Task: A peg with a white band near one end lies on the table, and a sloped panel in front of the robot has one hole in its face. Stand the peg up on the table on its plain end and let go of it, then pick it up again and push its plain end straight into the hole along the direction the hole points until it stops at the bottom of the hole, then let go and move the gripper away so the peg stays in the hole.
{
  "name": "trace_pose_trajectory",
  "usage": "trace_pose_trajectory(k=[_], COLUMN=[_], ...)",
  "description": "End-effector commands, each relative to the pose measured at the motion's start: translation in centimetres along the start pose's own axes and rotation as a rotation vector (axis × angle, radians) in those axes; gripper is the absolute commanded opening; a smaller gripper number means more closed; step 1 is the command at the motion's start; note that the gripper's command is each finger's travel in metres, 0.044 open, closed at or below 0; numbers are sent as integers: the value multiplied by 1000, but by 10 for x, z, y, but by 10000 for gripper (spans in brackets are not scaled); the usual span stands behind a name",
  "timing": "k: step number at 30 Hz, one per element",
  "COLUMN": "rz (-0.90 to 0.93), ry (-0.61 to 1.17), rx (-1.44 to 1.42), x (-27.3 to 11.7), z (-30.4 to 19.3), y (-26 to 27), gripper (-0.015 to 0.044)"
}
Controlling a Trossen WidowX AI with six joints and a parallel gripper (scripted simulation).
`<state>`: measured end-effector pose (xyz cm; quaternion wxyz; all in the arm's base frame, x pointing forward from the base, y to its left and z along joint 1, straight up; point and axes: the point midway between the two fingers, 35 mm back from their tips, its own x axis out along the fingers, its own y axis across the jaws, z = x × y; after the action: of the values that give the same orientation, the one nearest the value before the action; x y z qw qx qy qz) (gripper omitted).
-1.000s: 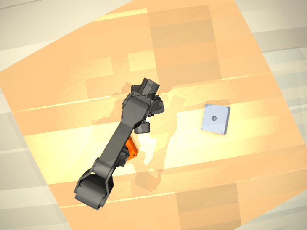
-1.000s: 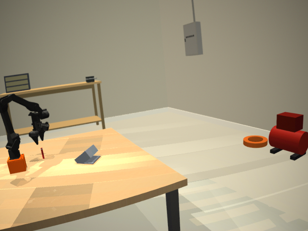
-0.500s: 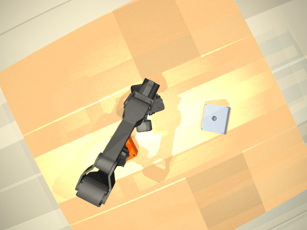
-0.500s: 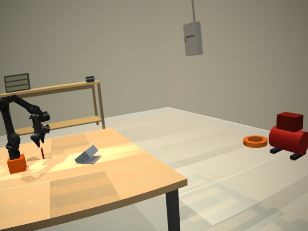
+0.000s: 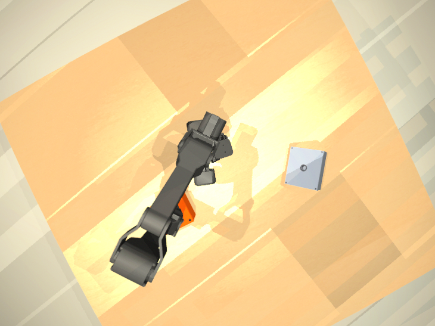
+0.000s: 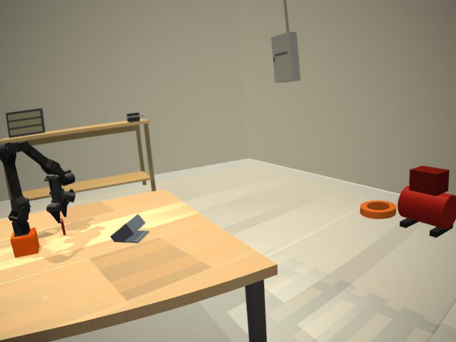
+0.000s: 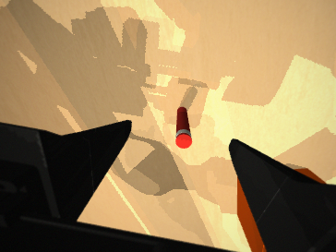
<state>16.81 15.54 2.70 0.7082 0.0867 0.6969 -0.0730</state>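
Note:
The red peg stands upright on the table, its end with the white band up. The arm hides it in the top view. My gripper points down, open and empty. Its fingertips are close above the peg's top or around its level; the exact height is hard to tell. In the wrist view the peg appears between the two fingers, touching neither. The grey-blue sloped panel stands to the right of the peg. Its one round hole is near the middle of the face and looks empty.
The orange robot base stands at the table's left part, near the peg; a corner of it shows behind the right finger in the wrist view. The wooden table bears the panel. A shelf stands behind, off the table.

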Motion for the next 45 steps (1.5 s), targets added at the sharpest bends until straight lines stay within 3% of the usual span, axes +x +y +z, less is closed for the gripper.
trace_pose_trajectory(k=[1, 21, 35, 45], rz=[-3, -3, -2, -2], ry=[7, 7, 1, 2], rx=[-5, -5, -1, -1], x=[7, 36, 33, 29], z=[-2, -3, -2, -1], y=[-1, -4, -2, -2], gripper=[440, 440, 72, 0])
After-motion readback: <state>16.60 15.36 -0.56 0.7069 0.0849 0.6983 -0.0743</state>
